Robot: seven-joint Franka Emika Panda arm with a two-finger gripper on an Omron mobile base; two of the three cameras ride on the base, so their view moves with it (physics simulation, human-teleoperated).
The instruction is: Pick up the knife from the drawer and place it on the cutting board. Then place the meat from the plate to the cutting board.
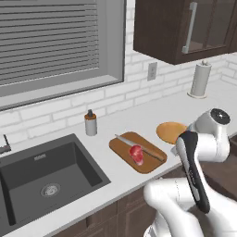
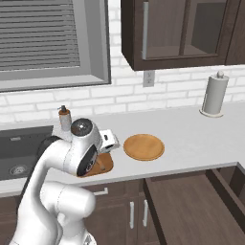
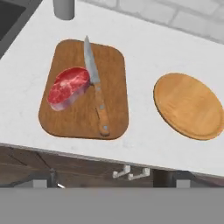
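Wooden cutting board (image 3: 83, 92) bears marbled meat (image 3: 68, 87) touching the slim knife (image 3: 95, 85); tool state unclear.

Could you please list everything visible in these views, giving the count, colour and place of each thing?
cutting board: one, medium brown wood, on the counter right of the sink.
knife: one, grey blade and brown handle, lying along the board.
meat: one, red with pale marbling, on the board, touching the blade.
plate: one, light orange-brown, bare, on the counter beside the board.
drawer: one, dark brown, pulled open below the counter.
sink: one, dark grey, set into the counter.
bottle: one, grey with a brown band, behind the board.
paper towel roll: one, white, upright at the wall.
wall cabinet: one, dark brown, glass doors.
window blind: one, grey.
wall outlet: one, pale.
arm: one, white, dark joints, raised above the counter's front edge.
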